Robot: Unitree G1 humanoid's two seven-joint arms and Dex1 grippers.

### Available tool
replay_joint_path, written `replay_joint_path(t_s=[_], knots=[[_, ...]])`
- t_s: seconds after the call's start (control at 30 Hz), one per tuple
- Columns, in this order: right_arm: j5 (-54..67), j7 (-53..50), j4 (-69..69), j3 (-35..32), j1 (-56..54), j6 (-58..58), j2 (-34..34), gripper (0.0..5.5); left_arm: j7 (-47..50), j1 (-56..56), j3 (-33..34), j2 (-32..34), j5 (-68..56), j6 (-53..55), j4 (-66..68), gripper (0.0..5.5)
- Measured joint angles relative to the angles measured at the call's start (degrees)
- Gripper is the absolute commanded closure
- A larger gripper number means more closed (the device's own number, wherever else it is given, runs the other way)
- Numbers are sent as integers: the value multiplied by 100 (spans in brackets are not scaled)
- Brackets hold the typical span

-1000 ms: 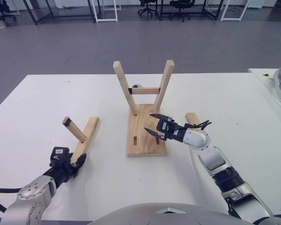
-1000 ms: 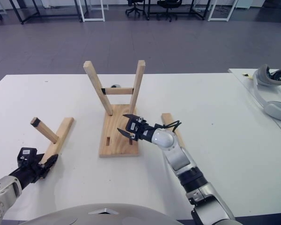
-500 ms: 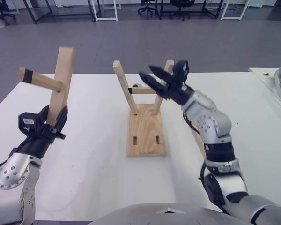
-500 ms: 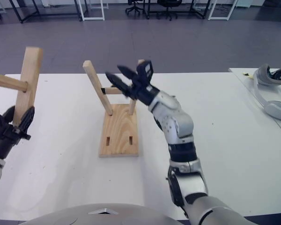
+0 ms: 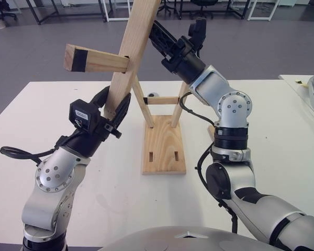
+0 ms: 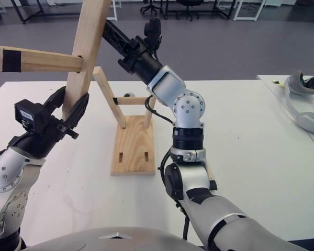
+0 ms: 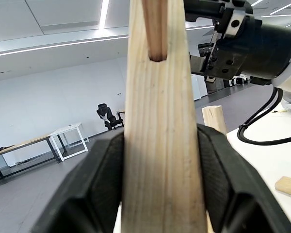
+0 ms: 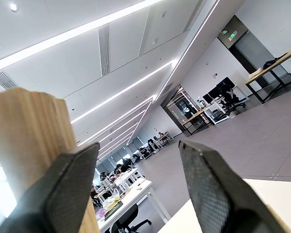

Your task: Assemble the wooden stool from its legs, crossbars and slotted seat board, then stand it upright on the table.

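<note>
Pincer on left arm [image 5: 115,103] tight around pale wooden leg with side bar [image 5: 131,49], held high. Right pincer [image 5: 159,34] part open, by leg's top.

An open office or lab hall is shown — a grey floor [image 6: 240,47], black swivel chairs [image 7: 105,115] and white metal-framed desks [image 7: 68,130] are seen far behind the white table [image 5: 282,120], and long strip lights [image 8: 87,31] are mounted on the ceiling.

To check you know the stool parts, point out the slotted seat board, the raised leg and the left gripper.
slotted seat board [image 5: 164,141]: left eye view, bare middle.
raised leg [image 5: 136,35]: left eye view, shaft above its crossbar.
left gripper [image 5: 115,103]: left eye view, midway between fingertips.
</note>
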Motion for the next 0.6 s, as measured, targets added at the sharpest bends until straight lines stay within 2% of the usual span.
replay_joint_path(t_s=[0.3, 0.6], knots=[[367, 0, -362, 68, 66, 319, -182, 245, 172, -190, 300, -115, -250, 223, 15, 347], [653, 114, -633, 110, 259, 429, -258, 245, 179, -181, 291, -88, -162, 355, 67, 347]])
